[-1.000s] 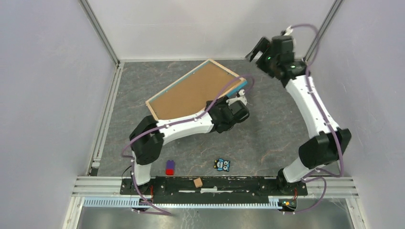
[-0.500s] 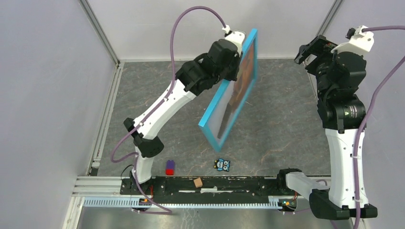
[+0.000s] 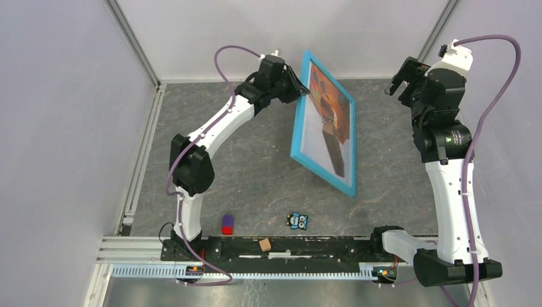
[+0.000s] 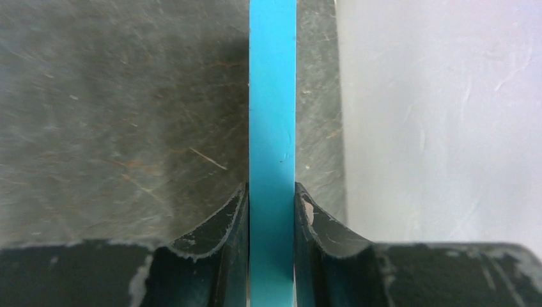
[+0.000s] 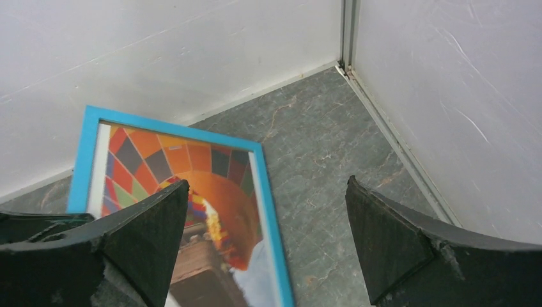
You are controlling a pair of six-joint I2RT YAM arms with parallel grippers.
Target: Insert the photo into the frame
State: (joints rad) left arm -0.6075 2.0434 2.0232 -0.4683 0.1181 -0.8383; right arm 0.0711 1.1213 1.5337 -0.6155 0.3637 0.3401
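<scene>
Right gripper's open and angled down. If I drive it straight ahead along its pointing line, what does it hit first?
Most likely the bare table. The right gripper aims just past the right rim of the frame. That rim sits close beside the line and might be clipped first, since depth is unclear.

The dark grey, marble-veined surface [image 3: 255,185] is boxed in by plain pale walls: a back wall [image 3: 287,38], a left wall [image 3: 57,141] and a right wall [image 3: 511,192]. Aluminium posts [image 3: 133,43] rise at the far corners, and a slotted aluminium rail [image 3: 128,246] runs along the near edge. The light is soft and even, with faint shadows.
</scene>
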